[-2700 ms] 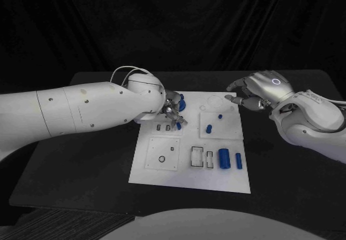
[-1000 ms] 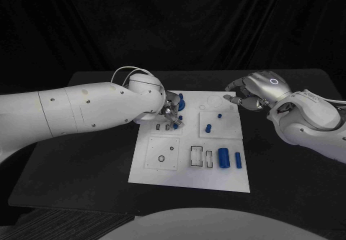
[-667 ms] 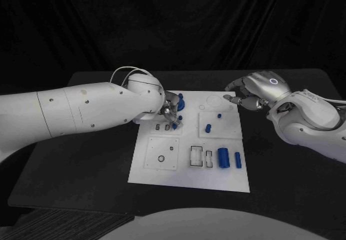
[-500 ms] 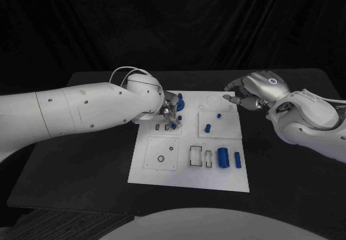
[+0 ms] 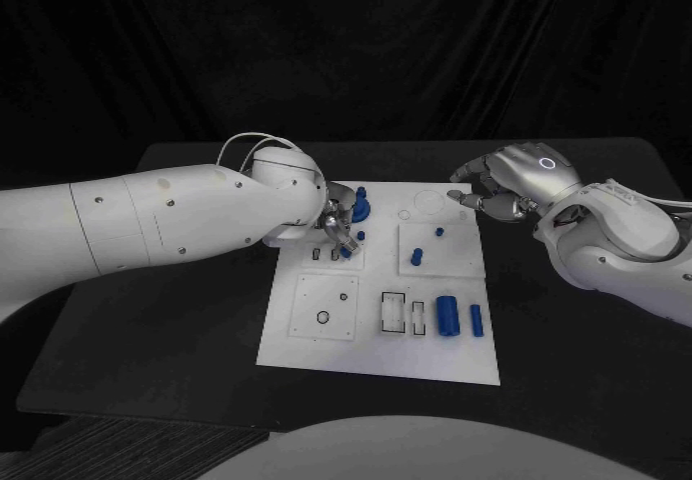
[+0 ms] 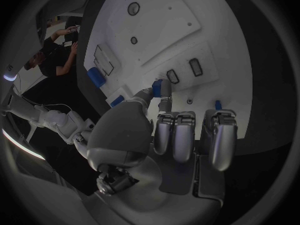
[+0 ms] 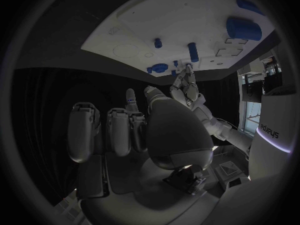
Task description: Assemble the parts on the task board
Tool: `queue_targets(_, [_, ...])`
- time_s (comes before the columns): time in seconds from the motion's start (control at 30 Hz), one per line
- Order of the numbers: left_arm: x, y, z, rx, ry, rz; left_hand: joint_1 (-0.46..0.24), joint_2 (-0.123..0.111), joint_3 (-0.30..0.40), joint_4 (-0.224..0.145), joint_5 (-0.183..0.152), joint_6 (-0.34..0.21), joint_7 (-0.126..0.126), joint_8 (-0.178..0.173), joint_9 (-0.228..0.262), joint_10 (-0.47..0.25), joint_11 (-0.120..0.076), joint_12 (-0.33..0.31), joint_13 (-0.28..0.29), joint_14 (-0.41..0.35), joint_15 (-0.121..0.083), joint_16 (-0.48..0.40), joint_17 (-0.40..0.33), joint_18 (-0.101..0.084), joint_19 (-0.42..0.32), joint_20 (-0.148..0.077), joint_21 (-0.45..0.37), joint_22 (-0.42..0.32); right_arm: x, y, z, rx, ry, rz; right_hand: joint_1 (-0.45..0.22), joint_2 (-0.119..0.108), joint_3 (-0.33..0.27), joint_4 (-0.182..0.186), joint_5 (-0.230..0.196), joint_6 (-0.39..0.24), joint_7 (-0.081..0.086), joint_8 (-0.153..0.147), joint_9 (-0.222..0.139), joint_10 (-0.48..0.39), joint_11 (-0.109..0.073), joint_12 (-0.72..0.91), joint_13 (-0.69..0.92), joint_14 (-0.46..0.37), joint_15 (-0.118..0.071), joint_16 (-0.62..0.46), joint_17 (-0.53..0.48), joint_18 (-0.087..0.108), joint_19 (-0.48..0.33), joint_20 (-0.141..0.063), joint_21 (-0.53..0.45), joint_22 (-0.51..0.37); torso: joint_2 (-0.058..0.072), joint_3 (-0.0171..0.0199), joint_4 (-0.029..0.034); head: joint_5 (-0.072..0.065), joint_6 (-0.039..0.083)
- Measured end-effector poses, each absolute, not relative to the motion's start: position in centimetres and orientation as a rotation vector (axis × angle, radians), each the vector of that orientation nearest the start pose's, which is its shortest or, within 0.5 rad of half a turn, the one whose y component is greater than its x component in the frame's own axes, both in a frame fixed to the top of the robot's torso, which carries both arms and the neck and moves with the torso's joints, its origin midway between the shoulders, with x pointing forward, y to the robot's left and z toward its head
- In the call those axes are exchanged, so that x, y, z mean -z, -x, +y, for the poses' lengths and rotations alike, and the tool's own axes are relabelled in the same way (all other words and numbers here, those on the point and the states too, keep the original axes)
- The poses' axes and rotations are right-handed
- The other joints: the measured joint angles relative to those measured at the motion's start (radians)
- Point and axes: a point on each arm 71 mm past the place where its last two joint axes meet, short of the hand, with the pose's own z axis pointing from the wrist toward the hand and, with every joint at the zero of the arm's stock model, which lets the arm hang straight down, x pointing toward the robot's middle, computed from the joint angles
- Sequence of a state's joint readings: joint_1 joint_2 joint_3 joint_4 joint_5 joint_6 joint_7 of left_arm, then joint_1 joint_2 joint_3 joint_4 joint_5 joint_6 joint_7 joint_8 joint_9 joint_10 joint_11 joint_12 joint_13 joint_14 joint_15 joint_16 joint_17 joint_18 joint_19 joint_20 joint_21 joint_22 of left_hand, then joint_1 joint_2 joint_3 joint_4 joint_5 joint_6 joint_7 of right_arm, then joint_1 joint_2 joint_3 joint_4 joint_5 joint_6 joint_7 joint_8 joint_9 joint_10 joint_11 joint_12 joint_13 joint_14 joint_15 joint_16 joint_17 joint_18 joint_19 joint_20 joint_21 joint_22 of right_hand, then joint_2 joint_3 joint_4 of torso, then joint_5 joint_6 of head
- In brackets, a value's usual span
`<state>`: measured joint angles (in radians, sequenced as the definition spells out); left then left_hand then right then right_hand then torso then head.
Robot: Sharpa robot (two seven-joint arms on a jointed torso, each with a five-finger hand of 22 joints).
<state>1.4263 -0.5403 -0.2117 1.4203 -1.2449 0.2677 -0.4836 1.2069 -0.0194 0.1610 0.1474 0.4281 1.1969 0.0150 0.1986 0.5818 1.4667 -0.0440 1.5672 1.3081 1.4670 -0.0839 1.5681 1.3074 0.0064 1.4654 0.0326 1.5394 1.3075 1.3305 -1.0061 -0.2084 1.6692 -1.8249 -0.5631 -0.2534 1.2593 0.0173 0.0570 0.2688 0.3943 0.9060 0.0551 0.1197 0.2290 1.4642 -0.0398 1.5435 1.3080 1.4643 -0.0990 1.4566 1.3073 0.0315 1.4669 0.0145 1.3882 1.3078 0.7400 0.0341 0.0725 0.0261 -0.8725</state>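
Your left robot hand [image 5: 340, 222] still pinches a small blue part [image 6: 160, 88] over the task board's [image 5: 381, 345] far-left corner, barely shifted; right robot hand [image 5: 500, 188], fingers curled empty, hovers at the far-right edge.

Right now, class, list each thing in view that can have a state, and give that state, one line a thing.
left hand: over the board's far left part, pinching a small blue part above the slots.
right hand: fingers curled, holding nothing, beside the board's far right corner.
task board: flat on the table.
large blue cylinder: lying on its side.
slim blue cylinder: lying beside it, apart.
two rectangular slots: unfilled.
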Motion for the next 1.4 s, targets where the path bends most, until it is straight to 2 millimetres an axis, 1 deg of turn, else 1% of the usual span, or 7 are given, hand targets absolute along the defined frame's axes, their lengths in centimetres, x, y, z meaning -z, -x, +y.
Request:
queue_targets(0.17, [18.0,-50.0,10.1,0.311,-0.372,2.244,-0.004,-0.02,0.025,0.025,0.036,0.0,0.0,-0.008,0.011,0.0,0.0,0.0,0.0,0.0,0.0,0.0,0.0,0.0,0.0,0.0,0.0,0.0,15.5,-45.4,-24.0,-0.391,0.36,1.356,0.0,0.0,0.0,0.0,0.0,0.0,0.0,0.0,0.0,0.0,0.0,0.0,0.0,0.0,0.0,0.0,0.0,0.0,0.0,0.0,0.0,0.0,0.0,-0.0002,0.0003,0.0,0.0])
queue_targets(0.47, [18.0,-50.1,11.2,0.309,-0.343,2.235,-0.034,-0.052,0.096,0.003,0.034,0.0,0.0,-0.012,0.027,0.0,0.001,0.0,0.0,0.0,0.0,0.0,0.0,0.0,0.0,0.0,-0.004,0.0,15.6,-45.5,-24.1,-0.387,0.36,1.36,0.0,0.0,0.003,-0.003,0.004,0.0,0.0,0.0,-0.001,0.0,0.0,0.0,0.0,0.0,0.0,0.0,0.0,0.0,0.0,0.0,0.0,0.0,0.0,-0.0004,0.0005,0.008,0.0])
queue_targets(0.8, [17.8,-49.8,13.7,0.305,-0.27,2.217,-0.062,-0.052,0.125,-0.004,0.024,0.0,0.0,-0.017,0.033,0.001,0.002,0.0,0.0,0.0,0.0,0.0,0.0,0.0,0.0,0.0,-0.004,0.0,15.7,-45.5,-24.2,-0.383,0.358,1.364,0.009,0.001,0.006,-0.006,0.012,0.004,0.004,0.0,-0.002,0.0,0.0,0.0,0.0,0.0,0.0,0.0,0.0,0.0,0.0,0.0,0.0,0.0,-0.001,-0.0002,0.0004,0.016,0.0])
queue_targets(1.03, [17.9,-49.6,14.4,0.352,-0.153,2.25,-0.063,-0.054,0.131,0.002,0.028,-0.005,0.005,-0.023,0.038,0.002,0.002,0.0,0.0,0.0,0.0,0.0,0.0,0.0,0.0,0.0,-0.022,0.0,16.0,-45.4,-24.3,-0.38,0.357,1.373,0.012,-0.002,0.008,-0.008,0.02,0.004,0.004,0.0,-0.002,0.0,0.0,0.0,0.0,0.0,0.0,0.0,0.0,0.0,0.0,0.0,0.0,0.0,-0.003,0.0017,0.0003,0.02,0.0])
queue_targets(1.1, [17.9,-49.5,14.6,0.361,-0.126,2.259,-0.073,-0.056,0.157,-0.019,0.029,-0.005,0.005,-0.023,0.039,0.001,0.002,0.0,0.0,0.0,0.0,0.0,0.0,0.0,0.0,0.0,-0.022,0.0,16.0,-45.4,-24.3,-0.38,0.357,1.374,0.013,-0.003,0.008,-0.008,0.02,0.004,0.004,0.0,-0.002,0.0,0.0,0.0,0.0,0.0,0.0,0.0,0.0,0.0,0.0,0.0,0.0,0.0,-0.004,0.0023,0.0003,0.02,0.0])
queue_targets(1.23, [18.0,-49.5,14.8,0.375,-0.082,2.271,-0.077,-0.06,0.157,-0.019,0.029,-0.005,0.005,-0.023,0.04,0.0,0.004,0.0,0.0,0.0,0.0,0.0,0.0,0.0,0.0,0.0,-0.022,0.0,16.1,-45.4,-24.4,-0.378,0.357,1.377,0.013,-0.003,0.011,-0.011,0.02,0.004,0.004,-0.004,-0.002,0.0,0.0,-0.003,0.0,0.0,0.0,0.0,0.0,0.0,0.0,0.0,0.0,0.0,-0.005,0.0031,0.0004,0.02,0.0])
queue_targets(1.4, [18.0,-49.3,14.8,0.384,-0.045,2.276,-0.082,-0.055,0.16,-0.017,0.029,-0.005,0.005,-0.023,0.042,0.001,0.004,0.0,0.0,0.0,0.0,0.0,0.0,0.0,0.0,0.0,-0.022,0.0,16.1,-45.4,-24.5,-0.376,0.356,1.381,0.016,0.0,0.011,-0.011,0.024,0.004,0.004,-0.004,-0.003,0.0,0.0,-0.003,0.0,0.0,0.0,0.0,0.0,0.0,0.0,0.0,-0.004,0.0,-0.008,0.0032,0.0041,0.017,0.0])
